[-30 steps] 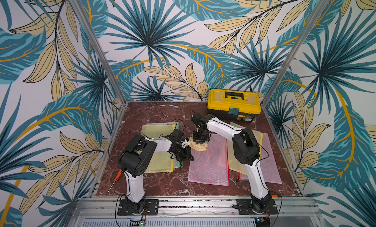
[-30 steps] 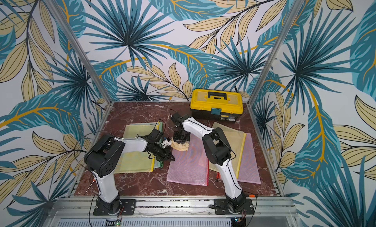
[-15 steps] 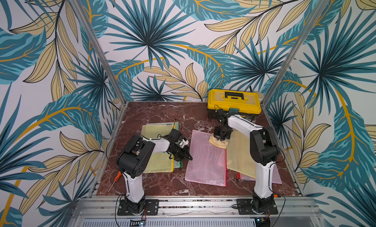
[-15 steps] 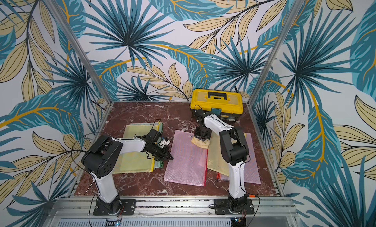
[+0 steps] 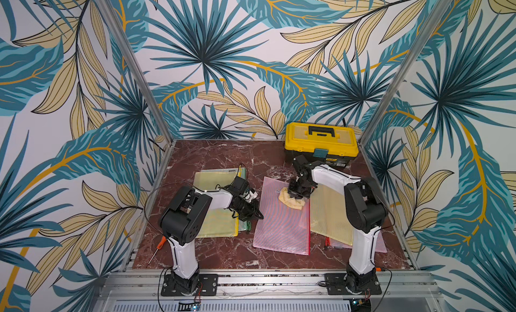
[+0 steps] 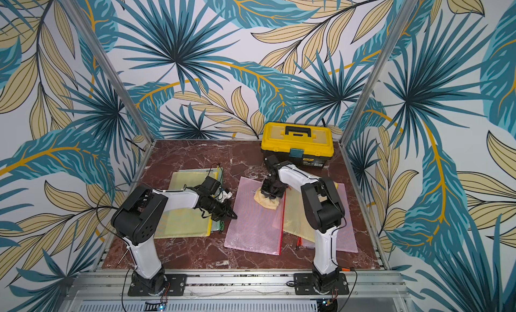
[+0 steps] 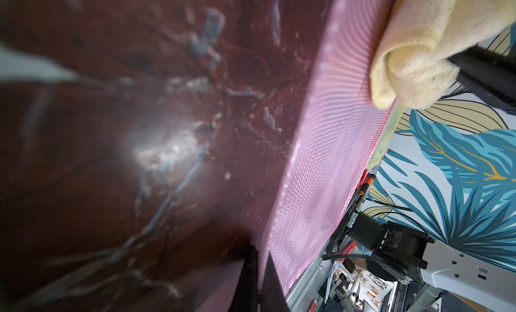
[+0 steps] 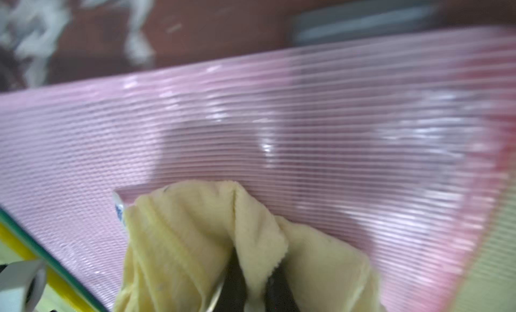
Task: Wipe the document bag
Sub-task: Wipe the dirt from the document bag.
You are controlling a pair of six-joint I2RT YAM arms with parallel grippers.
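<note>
The cloth (image 5: 291, 203), clamped in the right fingers (image 5: 297, 194), has swept back leftward, while the left fingers (image 5: 259, 215) pinch the light, slippery-looking document bag (image 5: 279, 229) by its edge.

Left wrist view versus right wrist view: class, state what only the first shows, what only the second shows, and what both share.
Only the left wrist view: the left hand, jaws closed at the bag's edge; the right arm; the leaf-patterned wall.
Only the right wrist view: the right hand pinching the cloth between its jaws; the green-and-yellow edge of another bag.
Both: the pink document bag, the yellow cloth resting on it, and the marble table.
</note>
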